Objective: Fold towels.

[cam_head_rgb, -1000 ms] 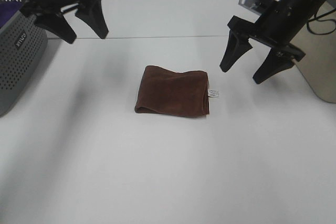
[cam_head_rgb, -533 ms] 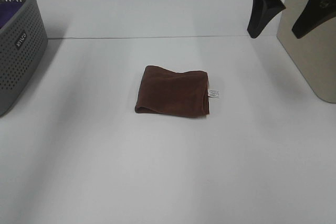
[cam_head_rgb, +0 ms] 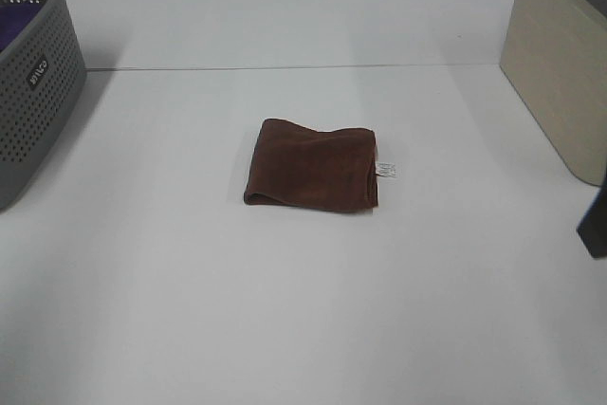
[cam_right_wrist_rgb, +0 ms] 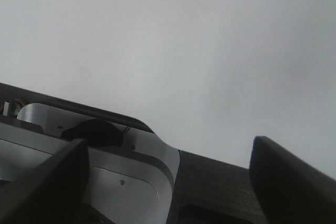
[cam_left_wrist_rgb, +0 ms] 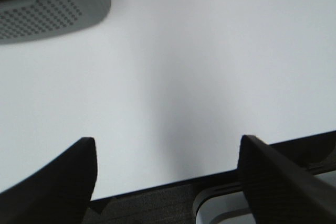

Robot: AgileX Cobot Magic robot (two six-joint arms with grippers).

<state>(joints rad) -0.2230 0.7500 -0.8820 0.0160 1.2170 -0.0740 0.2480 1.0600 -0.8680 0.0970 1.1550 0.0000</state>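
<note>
Your left gripper (cam_left_wrist_rgb: 167,182) and right gripper (cam_right_wrist_rgb: 168,177) both hang spread and empty at the table's near edge. The folded towel (cam_head_rgb: 312,165) lies mid-table, long axis nine-to-three, tag (cam_head_rgb: 386,171) at three o'clock; neither arm looks clearly nearer.

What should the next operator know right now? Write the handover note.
Left gripper: open, empty, hanging over the table edge away from the work.
Right gripper: open, empty, also over the table edge.
Towel: lies folded into a compact rectangle in the middle of the table, white tag sticking out on its right side. Nothing touches it.
Grey basket stands at the far left with purple fabric inside; a beige bin stands at the far right.
Done: the fold looks complete.
Left: probably nothing beyond checking it is neat.
</note>
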